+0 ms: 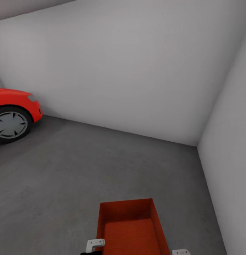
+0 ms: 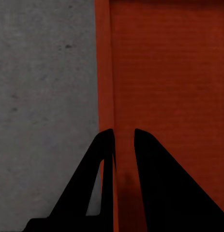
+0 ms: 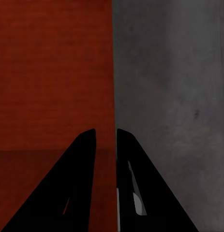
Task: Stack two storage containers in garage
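One orange-red storage container (image 1: pixel 132 226) sat low in the head view, held between the two pincers, with its open top showing a ribbed bottom and four thin walls. It was carried above the dark grey floor (image 1: pixel 66 177) of the garage, whose pale grey walls (image 1: pixel 137 71) met in a corner ahead and to the right.

The left pincer (image 2: pixel 124 137) was nearly closed on the container's side wall (image 2: pixel 106 72): one dark finger (image 2: pixel 82 193) lay outside the wall, over the speckled floor, and the other finger (image 2: pixel 165 193) lay inside, over the container's ribbed bottom. The wall's thin edge ran straight away from the fingertips.

The right pincer (image 3: pixel 106 135) gripped the opposite wall in the same way, almost shut, with one finger (image 3: pixel 58 193) inside over the red bottom and the other (image 3: pixel 150 193) outside above the grey floor.

A red car (image 1: pixel 15 113) stood well apart, ahead and far off on the left pincer's side, its front wheel (image 1: pixel 10 124) resting on the floor.
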